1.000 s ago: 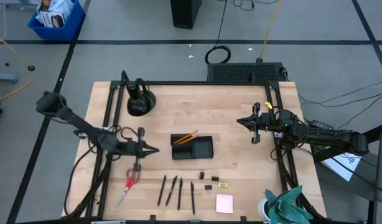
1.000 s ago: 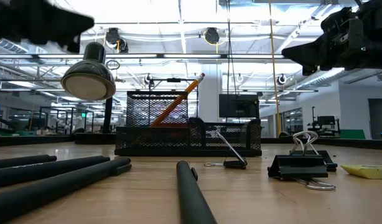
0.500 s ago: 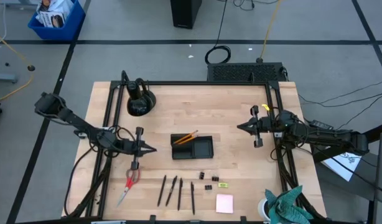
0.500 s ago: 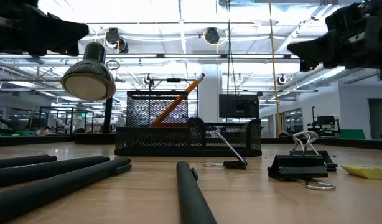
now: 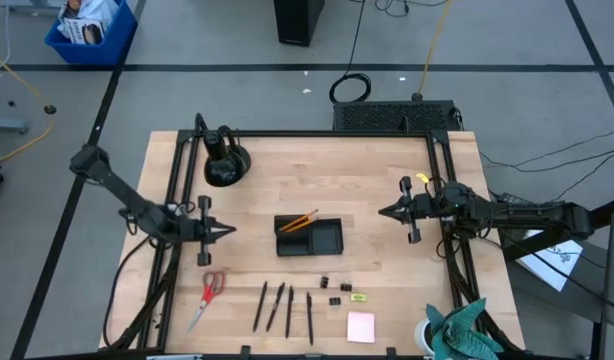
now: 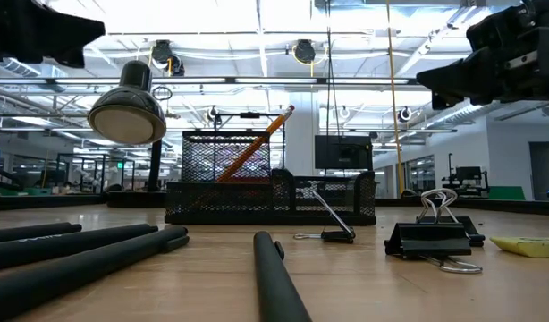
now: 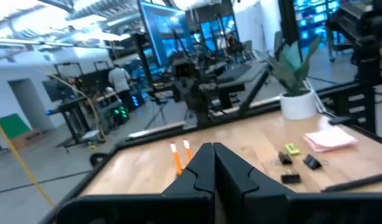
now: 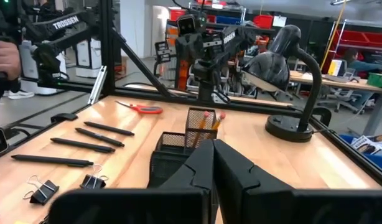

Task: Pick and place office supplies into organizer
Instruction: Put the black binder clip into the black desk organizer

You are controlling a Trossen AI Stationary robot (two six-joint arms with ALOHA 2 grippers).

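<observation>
The desk (image 5: pixel 377 180) is pale, matt wood planks; on it, the organizer (image 6: pixel 270 188) is black wire mesh, the pens (image 6: pixel 87 250) matt black.

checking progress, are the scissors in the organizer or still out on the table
Out. The red-handled scissors lie flat on the table, left of the pens, apart from the organizer, which holds only two orange pencils.

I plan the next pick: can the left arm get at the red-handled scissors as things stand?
Probably yes. The scissors lie flat on bare table just in front of the left hand, nothing on them, the pens well aside. The hand is shut and would have to open first.
</observation>
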